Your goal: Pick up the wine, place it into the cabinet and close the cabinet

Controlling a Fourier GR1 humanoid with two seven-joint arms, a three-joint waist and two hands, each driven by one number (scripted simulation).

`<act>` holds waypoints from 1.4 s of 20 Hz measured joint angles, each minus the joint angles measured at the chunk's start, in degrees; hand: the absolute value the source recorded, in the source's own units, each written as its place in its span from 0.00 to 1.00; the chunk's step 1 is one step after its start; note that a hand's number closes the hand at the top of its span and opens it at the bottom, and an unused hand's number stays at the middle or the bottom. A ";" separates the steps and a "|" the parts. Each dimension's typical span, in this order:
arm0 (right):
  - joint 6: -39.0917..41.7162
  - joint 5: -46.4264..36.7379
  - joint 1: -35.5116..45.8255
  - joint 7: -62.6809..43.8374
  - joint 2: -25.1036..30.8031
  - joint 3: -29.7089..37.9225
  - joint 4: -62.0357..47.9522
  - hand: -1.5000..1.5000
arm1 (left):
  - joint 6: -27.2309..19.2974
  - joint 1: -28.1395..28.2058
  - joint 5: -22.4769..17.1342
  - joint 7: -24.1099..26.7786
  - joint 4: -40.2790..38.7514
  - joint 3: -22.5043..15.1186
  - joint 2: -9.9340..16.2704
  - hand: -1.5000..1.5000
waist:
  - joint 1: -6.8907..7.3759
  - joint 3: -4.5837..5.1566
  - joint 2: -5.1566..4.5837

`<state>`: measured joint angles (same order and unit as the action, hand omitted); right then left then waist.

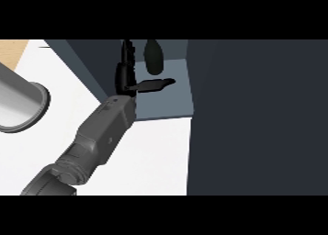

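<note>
A dark, narrow wine bottle (153, 57) stands inside the cabinet (167, 103), near the back of its blue-grey shelf. My left hand (126, 75) reaches into the cabinet opening just left of the bottle. Its fingers point straight away from me and the thumb (156, 85) sticks out to the right below the bottle. The hand is open and holds nothing; a small gap separates it from the bottle. The grey forearm (102, 133) runs up from the lower left. My right hand does not show.
A big dark cabinet door (261, 119) fills the right half of the view. The white counter (153, 156) lies below the opening. A wide grey cylinder with a rim (14, 98) sits at the left edge.
</note>
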<state>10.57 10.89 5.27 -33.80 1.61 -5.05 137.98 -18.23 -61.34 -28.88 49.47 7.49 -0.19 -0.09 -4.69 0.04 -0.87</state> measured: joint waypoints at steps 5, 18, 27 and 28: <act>-1.73 -0.33 1.94 -1.74 -0.24 -0.60 0.04 0.00 | 1.56 1.83 -3.52 0.16 2.84 -3.23 -0.02 0.00 | 0.14 0.02 0.33; -2.46 -0.71 1.08 -1.41 0.26 -0.11 0.41 0.00 | -6.08 15.81 -17.11 -2.02 21.73 -22.96 0.10 0.00 | 2.06 -0.02 0.86; -2.76 -1.04 0.46 -1.48 1.98 2.84 0.76 0.00 | -19.51 27.93 -17.33 -5.12 43.50 -36.76 0.12 0.00 | 4.23 -0.05 1.16; -2.88 -1.08 0.11 -1.49 1.94 2.71 0.88 0.00 | -20.05 29.39 -16.56 -5.26 45.40 -37.47 0.13 0.00 | 4.32 -0.06 1.16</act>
<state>7.69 9.81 5.38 -35.28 3.56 -2.35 138.87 -38.28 -31.95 -45.43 44.21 52.89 -37.67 0.04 -0.37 -0.02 0.29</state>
